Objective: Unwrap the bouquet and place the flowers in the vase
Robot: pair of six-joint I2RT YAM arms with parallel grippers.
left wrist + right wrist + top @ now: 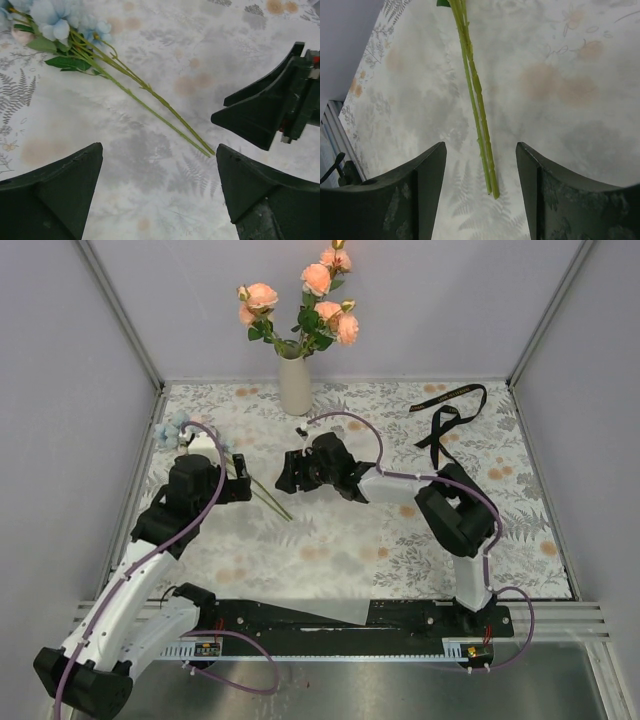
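Note:
The beige vase [295, 385] stands at the back of the table and holds several peach-pink flowers [318, 302]. A pale-blue flower cluster [55, 20] lies flat at the left [176, 429], its two thin green stems [150, 95] running towards the table's middle. My left gripper [243, 487] hovers open over the stems, whose cut ends lie by its right finger [265, 190]. My right gripper [287, 476] faces it from the right. The stem ends [487, 170] lie between its partly closed fingers [420, 185] with a gap on each side. No wrapped bouquet is in view.
A black ribbon [450, 410] lies loose at the back right of the patterned tablecloth [400, 540]. Grey walls with metal posts close in the back and both sides. In the left wrist view the right gripper [270, 110] is close by, at the right.

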